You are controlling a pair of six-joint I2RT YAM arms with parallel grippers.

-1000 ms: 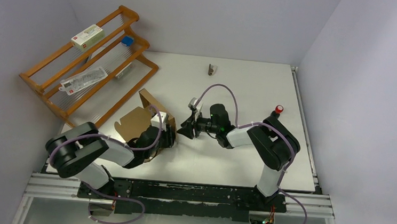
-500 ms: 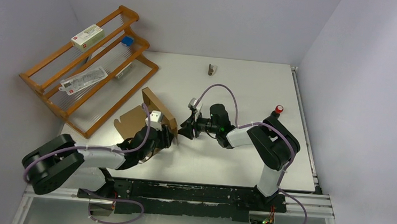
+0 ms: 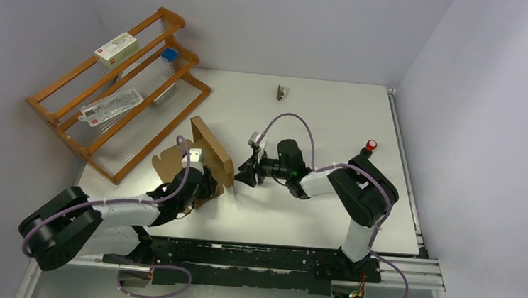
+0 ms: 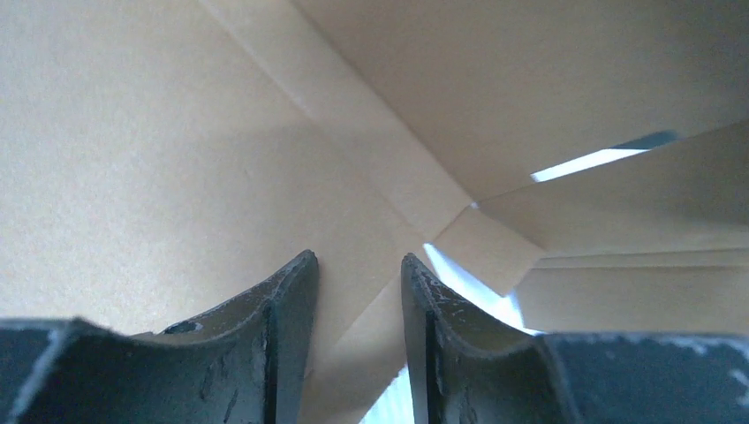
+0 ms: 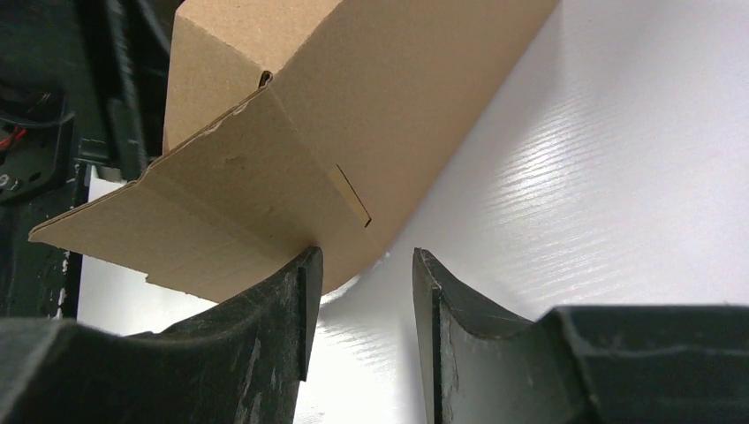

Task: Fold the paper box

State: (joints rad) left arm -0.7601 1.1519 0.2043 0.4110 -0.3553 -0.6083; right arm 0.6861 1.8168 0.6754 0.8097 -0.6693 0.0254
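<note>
So, paper box [image 3: 213, 147] sits mid-frame.
Left end effector [image 4: 358, 261] pokes inside, right end effector [image 5: 360, 256] at its corner; both parted, gripping nothing.

Above the black base rail [image 3: 238, 255], the left arm [image 3: 124, 213] and the right arm [image 3: 319, 184] are built of white links and black joints. Lilac cables [image 3: 291, 115] are looped along them. The dark pincer fingers [image 4: 284, 327] are scuffed pale.
</note>
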